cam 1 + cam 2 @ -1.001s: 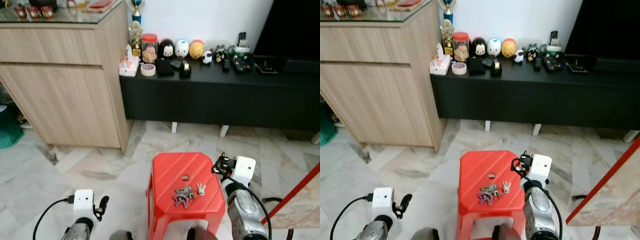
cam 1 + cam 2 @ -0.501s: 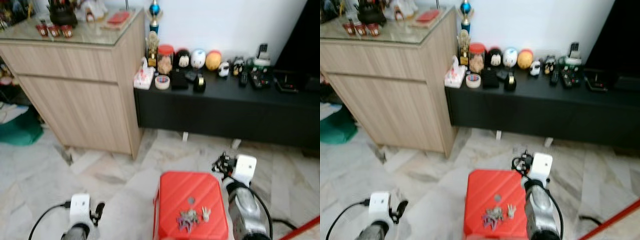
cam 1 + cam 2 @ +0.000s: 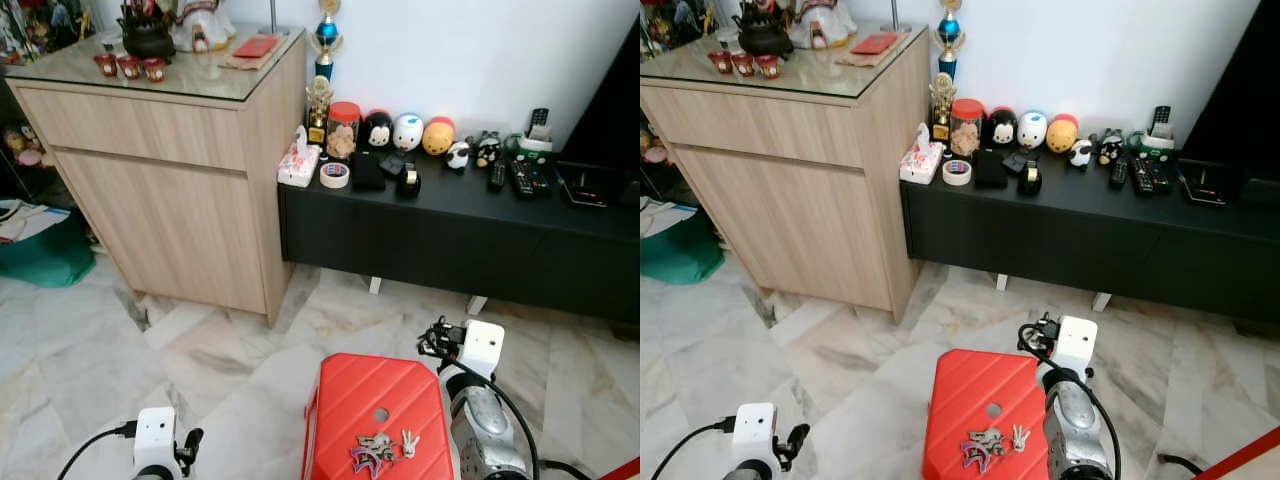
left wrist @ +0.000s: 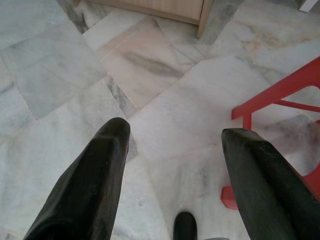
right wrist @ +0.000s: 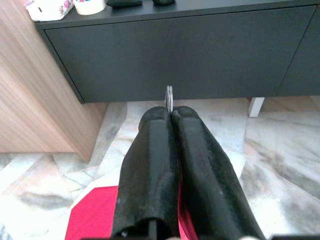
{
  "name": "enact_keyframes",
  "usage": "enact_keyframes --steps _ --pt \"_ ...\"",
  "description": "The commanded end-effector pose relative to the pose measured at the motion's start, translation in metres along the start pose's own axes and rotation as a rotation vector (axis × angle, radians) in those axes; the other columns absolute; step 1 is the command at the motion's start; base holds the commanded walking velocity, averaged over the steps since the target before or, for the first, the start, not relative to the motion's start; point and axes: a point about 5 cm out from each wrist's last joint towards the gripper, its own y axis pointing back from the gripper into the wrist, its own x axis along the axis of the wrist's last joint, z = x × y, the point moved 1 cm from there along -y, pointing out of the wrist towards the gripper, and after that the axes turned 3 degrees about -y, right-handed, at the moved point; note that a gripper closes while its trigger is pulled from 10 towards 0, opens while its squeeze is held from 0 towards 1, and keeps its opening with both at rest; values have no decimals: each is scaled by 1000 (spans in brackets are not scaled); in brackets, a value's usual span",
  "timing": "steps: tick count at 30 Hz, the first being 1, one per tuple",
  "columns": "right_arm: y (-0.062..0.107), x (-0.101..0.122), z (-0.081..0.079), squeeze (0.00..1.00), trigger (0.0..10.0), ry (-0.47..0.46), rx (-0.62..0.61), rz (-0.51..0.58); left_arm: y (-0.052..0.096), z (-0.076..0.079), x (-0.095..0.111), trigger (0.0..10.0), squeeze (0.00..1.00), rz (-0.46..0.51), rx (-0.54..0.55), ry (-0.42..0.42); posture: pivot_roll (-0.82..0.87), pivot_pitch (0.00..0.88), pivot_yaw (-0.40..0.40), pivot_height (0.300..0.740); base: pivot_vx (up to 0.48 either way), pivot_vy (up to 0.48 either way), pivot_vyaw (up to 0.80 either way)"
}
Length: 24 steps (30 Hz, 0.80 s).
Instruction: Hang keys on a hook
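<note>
A bunch of keys (image 3: 378,450) lies on top of a red plastic stool (image 3: 345,400) just in front of me. My right arm (image 3: 480,420) stands at the stool's right side. In the right wrist view the right gripper (image 5: 170,112) is shut, and a thin metal ring (image 5: 169,95) sticks out from between its fingertips. It points toward the black console. Low over the marble floor to the left of the stool, my left gripper (image 4: 176,131) is open with nothing between its fingers.
A light wood cabinet (image 3: 170,170) with a glass top stands at the back left. A low black console (image 3: 450,230) runs along the white wall, carrying figurines, a tape roll and remotes. A green bag (image 3: 40,255) lies far left.
The camera has shifted, so the stool now sits lower in the picture and more of the cabinet top shows. The keys have stayed on the stool. Both grippers have risen.
</note>
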Motion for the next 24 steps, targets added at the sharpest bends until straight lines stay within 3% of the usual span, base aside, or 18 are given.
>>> enact_keyframes --steps 1,24 --pt "1 0 3 0 10000 1 -14 3 1 3 -4 10000 0 -16 -3 5 110 0 -62 740 -244 0 0" --pt "0 -2 2 0 10000 -17 -30 -3 3 8 -9 10000 0 -30 -16 4 103 0 -56 740 -249 0 0"
